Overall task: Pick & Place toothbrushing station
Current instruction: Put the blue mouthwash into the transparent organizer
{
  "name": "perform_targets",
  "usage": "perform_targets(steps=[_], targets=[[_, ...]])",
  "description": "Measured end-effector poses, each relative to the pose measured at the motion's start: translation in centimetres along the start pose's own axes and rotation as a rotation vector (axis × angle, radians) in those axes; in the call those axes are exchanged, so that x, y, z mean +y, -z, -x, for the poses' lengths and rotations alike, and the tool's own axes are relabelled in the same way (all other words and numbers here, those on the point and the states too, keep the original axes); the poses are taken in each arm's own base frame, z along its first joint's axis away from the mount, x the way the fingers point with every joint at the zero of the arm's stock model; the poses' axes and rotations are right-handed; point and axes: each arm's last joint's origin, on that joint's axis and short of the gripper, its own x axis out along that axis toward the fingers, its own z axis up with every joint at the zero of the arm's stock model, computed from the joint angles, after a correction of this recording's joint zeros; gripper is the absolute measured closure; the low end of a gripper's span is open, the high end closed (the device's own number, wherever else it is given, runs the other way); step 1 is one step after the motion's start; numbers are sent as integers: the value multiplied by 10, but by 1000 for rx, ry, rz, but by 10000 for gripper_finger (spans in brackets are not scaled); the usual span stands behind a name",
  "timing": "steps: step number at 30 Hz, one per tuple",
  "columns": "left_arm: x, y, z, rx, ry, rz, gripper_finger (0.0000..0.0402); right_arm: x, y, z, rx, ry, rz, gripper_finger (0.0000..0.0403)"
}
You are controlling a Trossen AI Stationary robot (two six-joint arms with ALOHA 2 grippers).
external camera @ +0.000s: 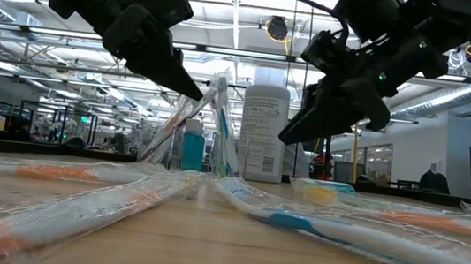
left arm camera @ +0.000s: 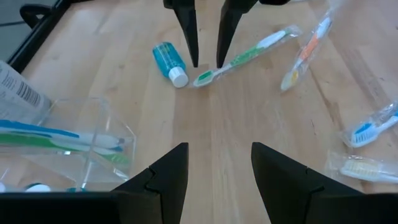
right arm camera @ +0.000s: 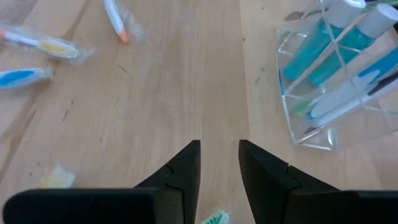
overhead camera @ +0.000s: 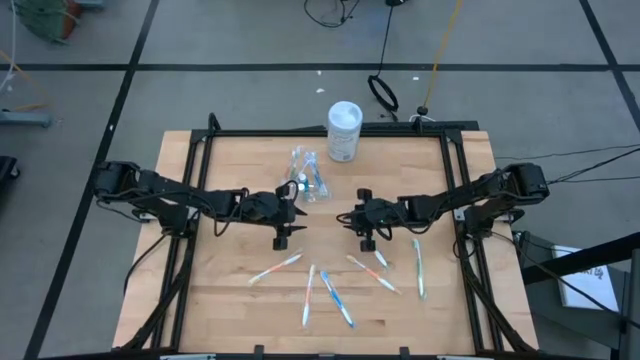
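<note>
The clear plastic cup [overhead camera: 308,181] stands on its base at the table's middle, far side, with toothbrushes and blue tubes inside; it also shows in the left wrist view [left arm camera: 87,149] and the right wrist view [right arm camera: 329,81]. A blue toothpaste tube [left arm camera: 169,63] and a green toothbrush [left arm camera: 245,55] lie on the wood under my right gripper. Several wrapped toothbrushes [overhead camera: 335,297] lie toward the near edge. My left gripper [overhead camera: 298,213] is open and empty just near of the cup. My right gripper [overhead camera: 343,217] faces it from the right, open and empty, above the wood.
A taller white container with a pale lid [overhead camera: 344,130] stands at the far edge behind the cup. A black frame [overhead camera: 455,190] borders the table. Bare wood lies between the two grippers and at the table's near left.
</note>
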Motion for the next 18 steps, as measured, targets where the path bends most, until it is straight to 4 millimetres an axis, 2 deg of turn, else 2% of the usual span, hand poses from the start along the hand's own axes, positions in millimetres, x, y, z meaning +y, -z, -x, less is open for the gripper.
perform_targets(steps=[7,14,18], targets=[[0,0,0,-3,1,-16,220,-1,9,0,86,-5,-3,286],[0,0,0,-4,1,38,220,-20,16,-1,141,36,38,237],[0,0,0,-4,1,87,220,-34,22,-1,182,56,49,222]])
